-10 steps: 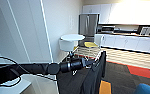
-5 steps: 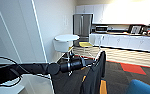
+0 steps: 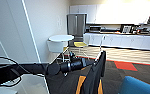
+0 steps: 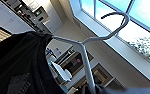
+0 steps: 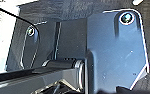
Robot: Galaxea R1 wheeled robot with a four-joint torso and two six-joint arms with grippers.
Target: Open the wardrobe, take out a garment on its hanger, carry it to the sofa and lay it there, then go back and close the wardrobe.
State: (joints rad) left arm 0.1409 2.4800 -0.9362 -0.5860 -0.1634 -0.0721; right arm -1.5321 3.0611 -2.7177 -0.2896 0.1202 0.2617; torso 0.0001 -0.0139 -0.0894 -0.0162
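1. The long black arm ends in the left gripper (image 3: 92, 63) at the middle of the head picture, next to the long black garment (image 3: 94, 75); I cannot tell how its fingers stand.
2. The garment hangs on a thin white hanger (image 4: 91, 40).
3. A bright blue sofa (image 3: 138, 87) sits at the lower right.
4. A round white table (image 3: 61, 38) stands farther back, left of centre.

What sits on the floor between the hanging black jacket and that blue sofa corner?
Bare dark carpet, in the head view, separates the garment from the sofa; nothing stands there.
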